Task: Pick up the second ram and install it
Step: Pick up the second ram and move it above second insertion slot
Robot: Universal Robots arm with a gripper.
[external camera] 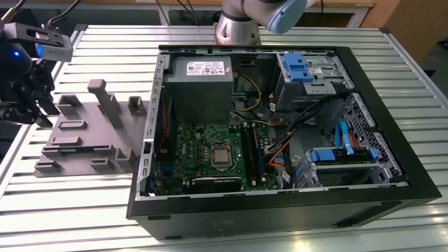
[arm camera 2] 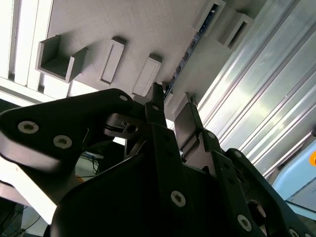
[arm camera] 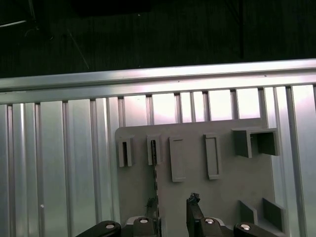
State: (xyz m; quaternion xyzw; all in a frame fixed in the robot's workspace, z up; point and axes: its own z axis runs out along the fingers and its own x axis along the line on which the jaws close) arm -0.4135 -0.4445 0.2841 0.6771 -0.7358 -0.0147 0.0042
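Black claw [arm camera 2: 173,104] hovers over the grey blocky plastic fixture plate [arm camera: 227,182], its fingers [arm camera 2: 159,106] parted to a narrow gap and gripping nothing. The second ram [arm camera: 155,170], a thin dark stick, stands on edge in the plate's slots, in line with one finger; whether they touch, I cannot tell. In the exterior view the plate lies at nine o'clock of the open black computer case [external camera: 280,216], which holds a green motherboard [external camera: 203,152] and a grey metal power supply [external camera: 199,92].
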